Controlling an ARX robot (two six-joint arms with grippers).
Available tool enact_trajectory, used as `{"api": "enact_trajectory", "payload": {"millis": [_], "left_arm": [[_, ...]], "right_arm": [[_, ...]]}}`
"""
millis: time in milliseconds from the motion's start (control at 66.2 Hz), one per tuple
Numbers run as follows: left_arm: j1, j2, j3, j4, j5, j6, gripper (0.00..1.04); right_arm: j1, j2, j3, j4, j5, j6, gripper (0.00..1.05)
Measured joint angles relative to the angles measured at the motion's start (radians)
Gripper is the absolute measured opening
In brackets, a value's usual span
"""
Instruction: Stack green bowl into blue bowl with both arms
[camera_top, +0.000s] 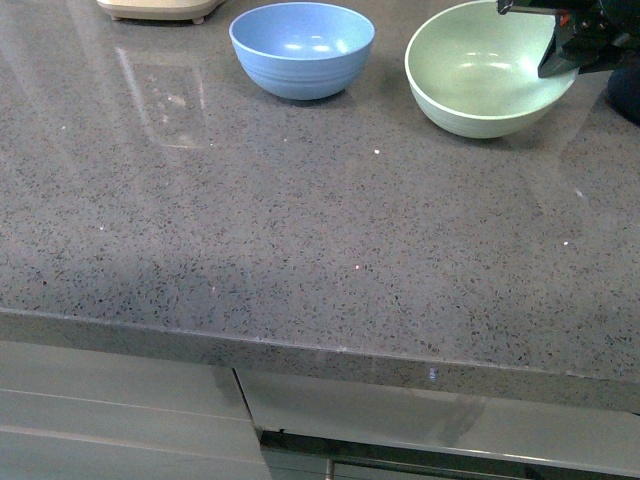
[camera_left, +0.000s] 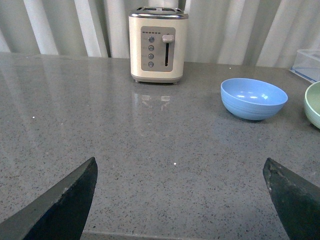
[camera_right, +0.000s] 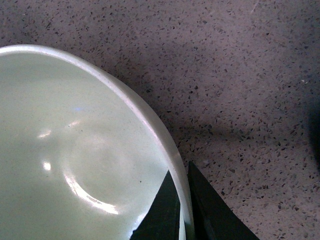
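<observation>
Pinching the rim of the green bowl (camera_top: 470, 75) with the right gripper (camera_right: 180, 175), one finger inside, one outside. Bowl empty, near the far edge of the worktop (camera_top: 300, 230), toward its right corner. Beside it on the left, not touching, the blue bowl (camera_top: 301, 48), also empty. Over bare worktop, left gripper (camera_left: 179, 162) spread wide.

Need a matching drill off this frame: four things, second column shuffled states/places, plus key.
Column 1
1. blue bowl
2. green bowl
3. left gripper
4. toaster

Column 2
A. open, nothing between its fingers
B. cream, at the back of the counter
C. rim pinched by the right gripper
D. empty, untouched, left of the other bowl in the front view

Pairs: 1-D, 2-C, 3-A, 4-B
</observation>
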Motion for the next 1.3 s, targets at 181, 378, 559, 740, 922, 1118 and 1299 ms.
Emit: {"api": "enact_trajectory", "payload": {"millis": [181,378,559,740,922,1118,1299], "left_arm": [[0.0,0.0,0.0,0.0,0.0,0.0,0.98],[0.0,0.0,0.0,0.0,0.0,0.0,0.98],[0.0,0.0,0.0,0.0,0.0,0.0,0.98],[0.0,0.0,0.0,0.0,0.0,0.0,0.98],[0.0,0.0,0.0,0.0,0.0,0.0,0.98],[0.0,0.0,0.0,0.0,0.0,0.0,0.98],[0.0,0.0,0.0,0.0,0.0,0.0,0.98]], "right_arm": [[-0.006,0.0,0.063,-0.04,-0.01,-0.013,0.01],[-0.003,-0.002,0.169,-0.082,-0.018,-0.023,0.01],[0.022,-0.005,0.229,-0.115,-0.023,-0.032,0.01],[0.07,-0.005,0.258,-0.14,-0.034,-0.039,0.01],[0.123,-0.005,0.274,-0.15,-0.036,-0.04,0.01],[0.18,0.005,0.325,-0.176,-0.035,-0.045,0.01],[0.214,0.057,0.394,-0.2,-0.028,-0.062,0.01]]}}
